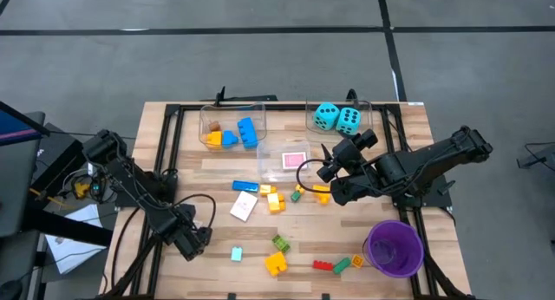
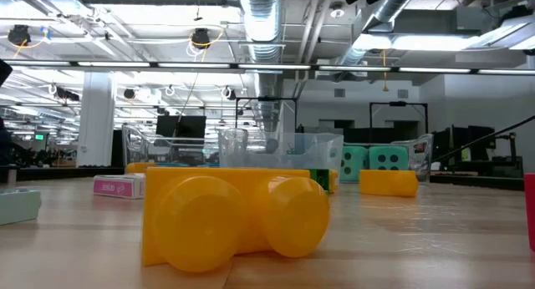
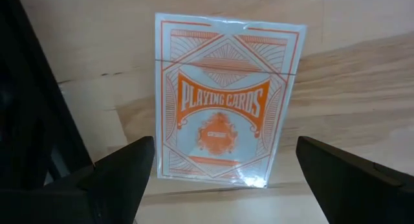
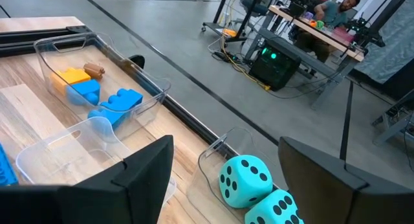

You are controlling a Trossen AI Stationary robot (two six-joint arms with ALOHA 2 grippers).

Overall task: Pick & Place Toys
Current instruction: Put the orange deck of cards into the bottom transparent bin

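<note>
**Toys spread over the bench, both end effectors open**

A wooden slatted bench (image 1: 408, 131) stands on a grey floor, with a workshop of pipes and ceiling lights behind it in the low view. Along its far edge sit three clear bins: the left bin (image 1: 232, 127) holds blue and yellow bricks (image 1: 247, 132), the right bin (image 1: 340, 118) holds two turquoise dice (image 1: 338, 119), and the middle bin (image 1: 284, 158), a little nearer, holds a red card pack (image 1: 295, 159).

Loose on the bench lie a blue brick (image 1: 244, 186), a white card pack (image 1: 244, 206), small yellow bricks (image 1: 274, 200), a large yellow brick (image 1: 276, 264) near the front edge, a green brick (image 1: 281, 243) and a red brick (image 1: 323, 265). A purple cup (image 1: 393, 247) stands at the front right.

The left end effector (image 1: 192, 241) hangs low over the front left of the bench, fingers spread wide and holding nothing; its wrist view shows a playing-card pack (image 3: 223, 98) lying flat between the two fingers (image 3: 123, 169).

The right end effector (image 1: 334, 161) is raised beside the middle bin, fingers (image 4: 139, 169) apart and empty, pointing toward the dice (image 4: 242, 179).
</note>
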